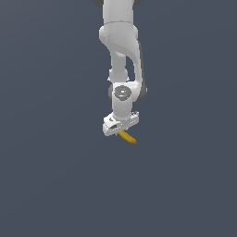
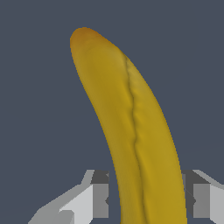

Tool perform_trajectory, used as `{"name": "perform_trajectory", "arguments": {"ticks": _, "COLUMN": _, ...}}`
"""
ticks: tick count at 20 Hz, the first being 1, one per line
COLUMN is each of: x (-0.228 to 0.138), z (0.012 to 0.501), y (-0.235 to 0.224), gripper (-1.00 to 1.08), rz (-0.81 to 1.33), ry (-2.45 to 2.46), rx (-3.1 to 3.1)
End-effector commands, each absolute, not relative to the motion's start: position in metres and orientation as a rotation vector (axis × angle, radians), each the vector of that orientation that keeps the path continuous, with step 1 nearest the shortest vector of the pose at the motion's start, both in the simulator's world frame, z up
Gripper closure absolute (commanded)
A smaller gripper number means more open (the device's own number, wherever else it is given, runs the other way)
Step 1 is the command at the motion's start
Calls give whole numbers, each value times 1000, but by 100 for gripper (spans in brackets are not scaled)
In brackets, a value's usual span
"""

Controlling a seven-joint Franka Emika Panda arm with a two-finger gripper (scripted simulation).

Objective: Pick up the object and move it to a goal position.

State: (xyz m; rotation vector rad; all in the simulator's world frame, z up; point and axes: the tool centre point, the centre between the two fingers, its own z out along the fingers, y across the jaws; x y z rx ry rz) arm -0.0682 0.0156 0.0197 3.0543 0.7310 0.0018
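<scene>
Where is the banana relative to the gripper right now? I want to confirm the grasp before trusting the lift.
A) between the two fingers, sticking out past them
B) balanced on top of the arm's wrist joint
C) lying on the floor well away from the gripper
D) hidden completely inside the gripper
A: in the wrist view the banana runs between the fingers and extends far beyond the gripper; the exterior view shows it poking out below.

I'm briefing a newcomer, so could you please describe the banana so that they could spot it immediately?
Follow the white arm down to its claw. The banana sticks out below it, between the fingers. It is the only yellow, curved thing against the plain grey background.
</scene>
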Motion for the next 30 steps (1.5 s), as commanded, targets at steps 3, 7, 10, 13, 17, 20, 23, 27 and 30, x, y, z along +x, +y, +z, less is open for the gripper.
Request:
{"name": "perform_trajectory", "arguments": {"ticks": 3, "x": -69, "z": 19, "y": 17, "gripper": 108, "rz": 0, "ry": 733, "rx": 3055}}
{"name": "perform_trajectory", "arguments": {"ticks": 7, "x": -68, "z": 20, "y": 16, "gripper": 108, "rz": 2, "ry": 732, "rx": 3054}}
{"name": "perform_trajectory", "arguments": {"ticks": 10, "x": -68, "z": 24, "y": 15, "gripper": 108, "rz": 2, "ry": 732, "rx": 3054}}
{"name": "perform_trajectory", "arguments": {"ticks": 13, "x": -67, "z": 33, "y": 13, "gripper": 108, "rz": 2, "ry": 732, "rx": 3054}}
{"name": "perform_trajectory", "arguments": {"ticks": 17, "x": -66, "z": 53, "y": 9, "gripper": 108, "rz": 2, "ry": 732, "rx": 3054}}
{"name": "perform_trajectory", "arguments": {"ticks": 20, "x": -65, "z": 73, "y": 6, "gripper": 108, "rz": 2, "ry": 733, "rx": 3054}}
{"name": "perform_trajectory", "arguments": {"ticks": 23, "x": -64, "z": 99, "y": 1, "gripper": 108, "rz": 2, "ry": 733, "rx": 3054}}
{"name": "perform_trajectory", "arguments": {"ticks": 27, "x": -61, "z": 139, "y": -7, "gripper": 108, "rz": 2, "ry": 734, "rx": 3054}}
{"name": "perform_trajectory", "arguments": {"ticks": 30, "x": -59, "z": 172, "y": -13, "gripper": 108, "rz": 2, "ry": 734, "rx": 3055}}
